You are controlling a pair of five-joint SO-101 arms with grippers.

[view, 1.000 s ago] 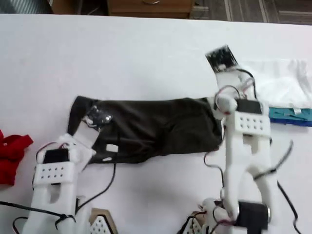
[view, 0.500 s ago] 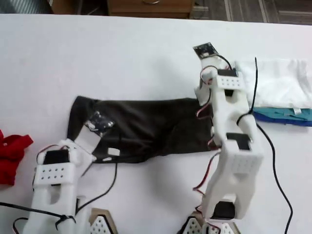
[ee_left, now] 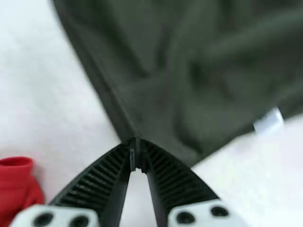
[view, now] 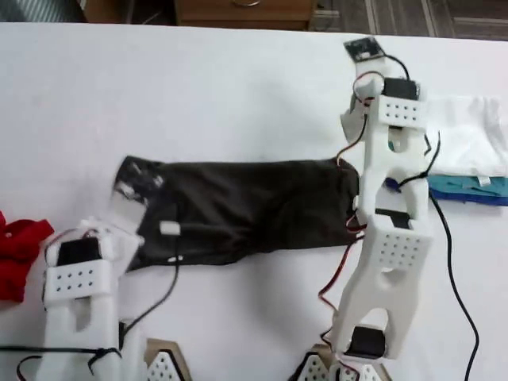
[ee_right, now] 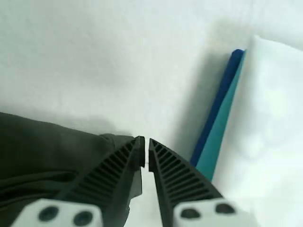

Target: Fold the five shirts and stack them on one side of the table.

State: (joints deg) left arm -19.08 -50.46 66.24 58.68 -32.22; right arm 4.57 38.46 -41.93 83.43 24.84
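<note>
- Grip, nearest you: the left fingers (ee_left: pixel 104 182) are closed to a point on the left end of the dark shirt (view: pixel 254 206), with a pinch of its edge between the tips.
- The right fingers (ee_right: pixel 182 177) are all but closed. A thin slit between them shows only white counter (view: pixel 198 87). They sit just beside the shirt's right corner, and by my reading they hold nothing.
- The dark shirt lies flat and wrinkled as a long band across the middle of the counter, between the two arms.
- Expect the shirt to be light and limp, with no stiffness at all. Any part you don't hold will sag, trail and drag creases along the counter.
- Take it at the end corners, where the folded layers meet at the hem. Pinch deep enough to catch every layer, because a shallow bite on thin fabric will likely slip out or lift only the top layer.
- The small white tag (view: pixel 169 228) near the left end is too flimsy to pull on.
- The red shirt (view: pixel 20 246) is bunched at the left edge of the counter, well apart from the dark one.
- Farther off, on the right side, a folded white shirt (view: pixel 468 131) rests on teal and blue layers (view: pixel 468 189).
- That stack is just as soft, so a brushing arm or a dragged sleeve could easily push it askew.
</note>
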